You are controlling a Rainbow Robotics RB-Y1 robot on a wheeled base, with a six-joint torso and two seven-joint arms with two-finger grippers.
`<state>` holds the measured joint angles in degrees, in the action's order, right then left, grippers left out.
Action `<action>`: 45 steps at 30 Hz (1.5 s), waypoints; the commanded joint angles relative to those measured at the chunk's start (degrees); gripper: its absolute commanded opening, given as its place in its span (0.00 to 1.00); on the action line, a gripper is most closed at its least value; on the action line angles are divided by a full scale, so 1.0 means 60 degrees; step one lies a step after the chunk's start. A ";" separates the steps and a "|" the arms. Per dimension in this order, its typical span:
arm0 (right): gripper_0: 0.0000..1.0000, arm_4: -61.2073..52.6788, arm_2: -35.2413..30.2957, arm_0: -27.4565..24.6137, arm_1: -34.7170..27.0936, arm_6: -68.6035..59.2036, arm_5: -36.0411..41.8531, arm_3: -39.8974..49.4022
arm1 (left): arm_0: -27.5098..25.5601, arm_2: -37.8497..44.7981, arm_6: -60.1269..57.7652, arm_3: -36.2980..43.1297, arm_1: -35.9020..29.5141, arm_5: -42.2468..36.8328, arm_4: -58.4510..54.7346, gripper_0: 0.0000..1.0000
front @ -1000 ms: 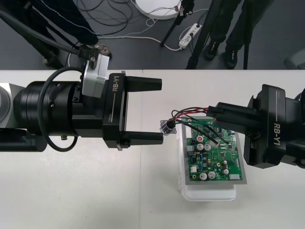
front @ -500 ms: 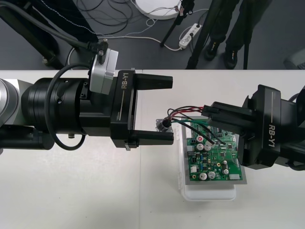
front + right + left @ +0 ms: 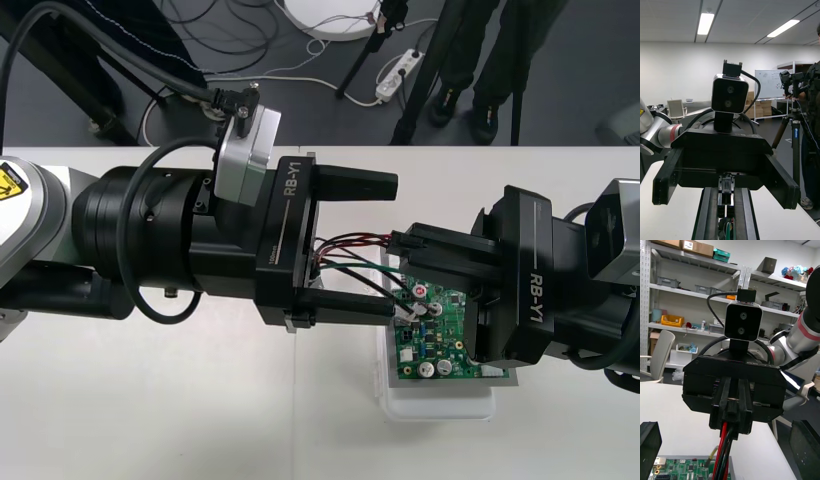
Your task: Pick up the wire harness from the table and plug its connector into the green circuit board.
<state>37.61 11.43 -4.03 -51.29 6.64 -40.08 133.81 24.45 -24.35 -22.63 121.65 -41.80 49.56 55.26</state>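
Overhead, the front view places both grippers over the right half of the bench, about midway between its far and near edges. The left gripper [image 3: 393, 245] has its fingers well apart, one on either side of the harness [image 3: 352, 243]. The right gripper [image 3: 407, 243] has its fingers together, clamped on the harness. The harness lies with its long axis roughly parallel to the far edge. Its red and black wires run from the right gripper's tips toward the left edge, and a green wire drops toward the circuit board [image 3: 440, 335] on its white base [image 3: 440, 405]. The left wrist view adds the red and black wires leaving the closed fingers head-on, with the board's edge beneath. The right wrist view shows a small black part of the harness lodged between that gripper's own fingers [image 3: 710, 215], a green wire below it. The socket end is hidden behind the left gripper's body. The right gripper covers the board's far portion, and whether the plug touches the board cannot be made out.
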 commanded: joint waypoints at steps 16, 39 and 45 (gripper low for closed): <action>0.00 -0.0937 -0.0059 -0.0105 -0.0373 0.0651 0.0000 0.0126 | 0.0481 -0.0218 0.0798 0.0116 0.0097 -0.0467 -0.0173 1.00; 0.00 -0.1406 -0.0264 -0.0472 -0.0901 0.0607 0.0044 0.0126 | 0.0481 -0.0218 0.0798 0.0116 0.0229 -0.0481 -0.0143 1.00; 0.00 -0.1391 -0.0264 -0.0472 -0.0901 0.0505 0.0044 0.0126 | 0.0496 -0.0218 0.0798 0.0116 0.0229 -0.0496 -0.0143 1.00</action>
<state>29.94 11.34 -5.97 -54.92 10.00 -40.01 133.78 25.24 -24.67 -22.52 121.65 -41.52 49.29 55.12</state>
